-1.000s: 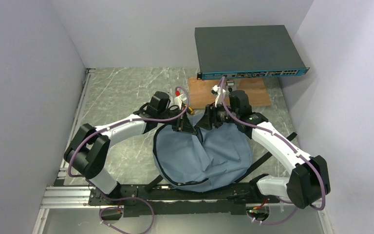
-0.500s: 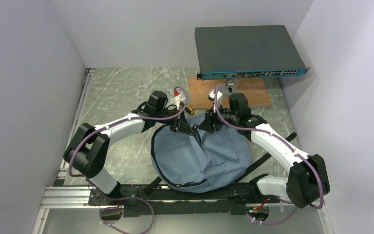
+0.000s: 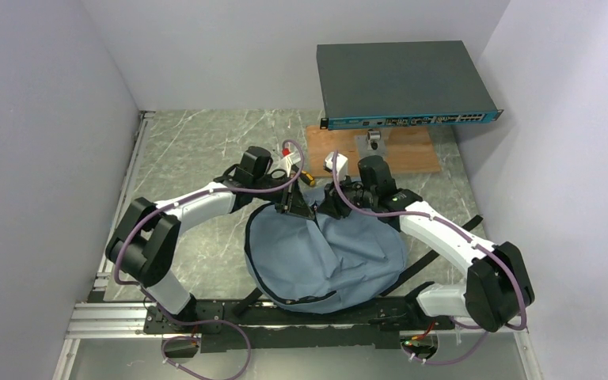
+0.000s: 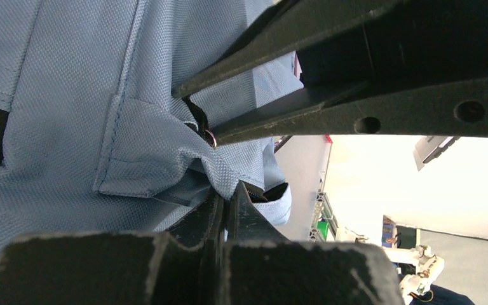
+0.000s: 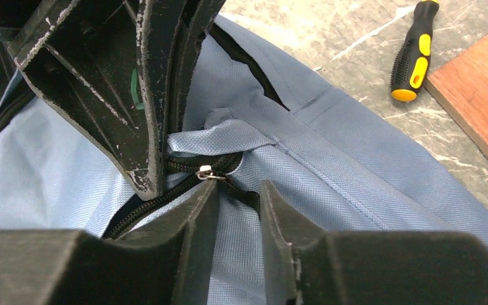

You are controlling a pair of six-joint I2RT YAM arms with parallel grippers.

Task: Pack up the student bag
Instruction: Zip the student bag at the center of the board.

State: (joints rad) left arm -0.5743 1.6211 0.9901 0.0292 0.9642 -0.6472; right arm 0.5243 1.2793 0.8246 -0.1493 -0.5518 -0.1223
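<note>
Our 2 arms [image 3: 198,202] bend inward to the 12 o'clock rim of the soft woven student bag [image 3: 340,261] on the marble table [image 3: 198,154]. The left gripper [image 3: 297,208] pinches its fabric; the right gripper [image 3: 330,207], narrowly parted, straddles the zipper [image 5: 165,194].

On my screen the student bag [image 5: 368,171] reads as matt, finely woven blue-grey cloth, and its zipper [image 5: 165,194] is black with a small shiny metal slider. The right gripper [image 5: 238,190] and left gripper [image 5: 162,159] look like matt black plastic, the left one scuffed pale along its edges. The table [image 5: 330,38] is smooth, faintly glossy, grey and marbled like stone. The screwdriver [image 5: 413,51] handle looks like black-and-yellow plastic, and the board [image 5: 483,95] is smooth reddish wood
</note>
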